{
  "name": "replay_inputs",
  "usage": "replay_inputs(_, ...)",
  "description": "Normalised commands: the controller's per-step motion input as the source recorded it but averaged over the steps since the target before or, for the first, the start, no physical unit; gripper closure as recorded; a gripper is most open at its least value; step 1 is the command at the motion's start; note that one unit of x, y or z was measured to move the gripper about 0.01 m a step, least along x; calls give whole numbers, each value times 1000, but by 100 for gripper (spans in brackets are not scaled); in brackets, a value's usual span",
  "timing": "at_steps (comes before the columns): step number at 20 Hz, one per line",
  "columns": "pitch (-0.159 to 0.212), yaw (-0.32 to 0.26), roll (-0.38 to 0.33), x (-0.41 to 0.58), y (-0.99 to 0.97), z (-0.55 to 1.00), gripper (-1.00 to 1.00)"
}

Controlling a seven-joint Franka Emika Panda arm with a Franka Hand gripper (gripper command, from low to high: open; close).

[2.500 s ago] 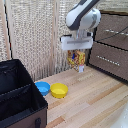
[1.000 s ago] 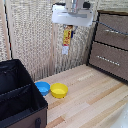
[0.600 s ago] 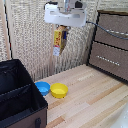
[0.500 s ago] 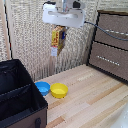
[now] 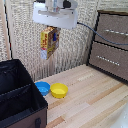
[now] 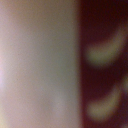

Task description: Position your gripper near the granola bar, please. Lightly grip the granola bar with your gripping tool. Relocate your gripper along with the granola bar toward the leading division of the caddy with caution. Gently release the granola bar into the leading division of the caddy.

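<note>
The granola bar (image 5: pixel 47 42), a flat yellow, red and orange box, hangs upright high above the table, held from above by my gripper (image 5: pixel 51 29) under the white boxy wrist. The fingers are shut on its top edge. The black caddy (image 5: pixel 20 97) stands on the table at the exterior view's left, well below and to the left of the bar. Its divided compartments are open at the top. In the wrist view the granola bar (image 6: pixel 102 65) fills the right third or so of the picture as a dark red blur with pale shapes.
A blue bowl (image 5: pixel 42 88) and a yellow bowl (image 5: pixel 59 90) sit on the wooden table beside the caddy. A wooden drawer cabinet (image 5: pixel 110 42) stands at the exterior view's right. A woven screen forms the backdrop.
The gripper has risen and travelled toward the exterior view's left with the granola bar in it, moving from near the cabinet toward the caddy side.
</note>
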Motion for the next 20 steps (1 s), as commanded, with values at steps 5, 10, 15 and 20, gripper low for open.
replay_inputs(5, -6, -114, -8, -96, 801, 27, 100)
replay_inputs(10, 1, -164, -27, 0, 775, -102, 100)
replay_inputs(15, 11, -134, -35, -20, 802, -142, 100)
replay_inputs(20, 19, -99, -36, -134, 831, -141, 100)
